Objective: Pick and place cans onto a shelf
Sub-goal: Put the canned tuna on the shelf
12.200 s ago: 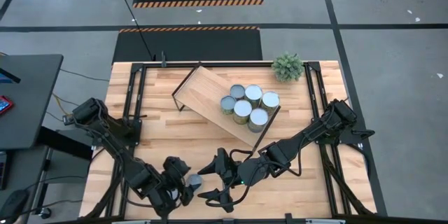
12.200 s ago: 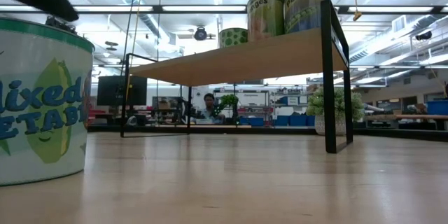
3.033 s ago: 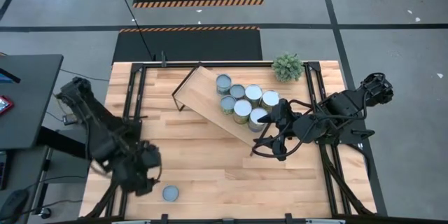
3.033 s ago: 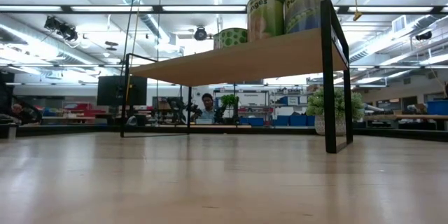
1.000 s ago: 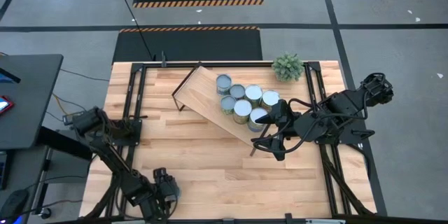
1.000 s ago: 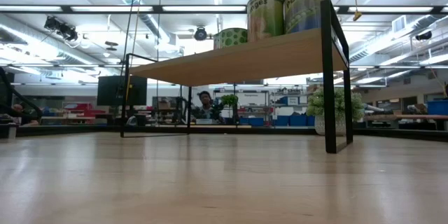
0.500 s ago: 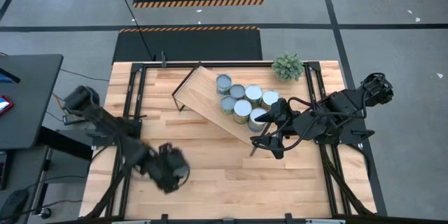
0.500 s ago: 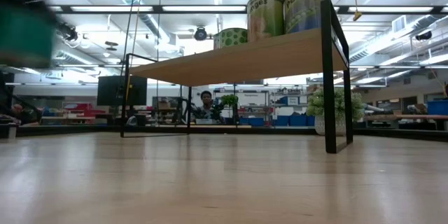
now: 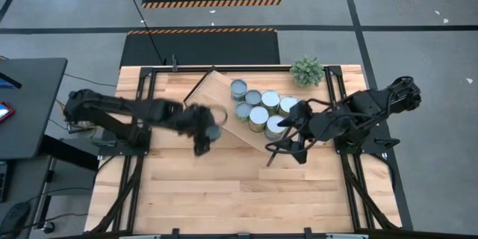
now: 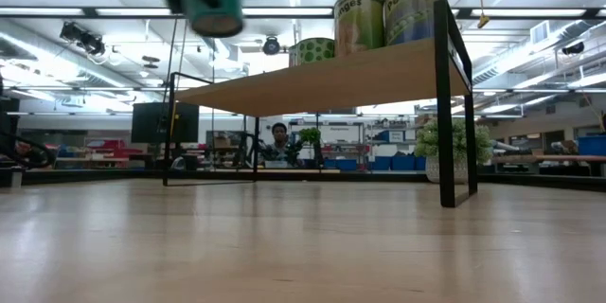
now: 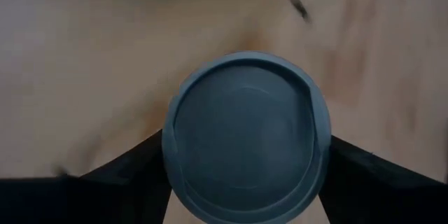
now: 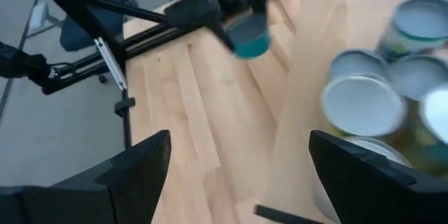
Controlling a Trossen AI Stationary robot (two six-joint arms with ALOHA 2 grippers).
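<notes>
A: How does the can point(image 11: 246, 136) handle?

B: Small metal cylinder, stiff, prob. light, smooth sides so a bit slippery. Best taken across the sides, mid-height.

A: Where is it vs. the left end effector point(image 9: 205, 131)?

B: Right between its fingers point(image 11: 381, 182), gripped on opposite sides, blue-grey top showing. It's carried above the surface point(image 9: 224, 187), just by the shelf's point(image 9: 213, 93) near-left edge.

A: Others?

B: Seven cans point(image 9: 261, 108) already on the shelf, right part. Right end effector point(image 9: 287, 146) open, empty, near the shelf's right end.

Left claw point(image 9: 210, 131) clamped on load, raised mid-table; right claw point(image 9: 287, 136) spread, hovering.
</notes>
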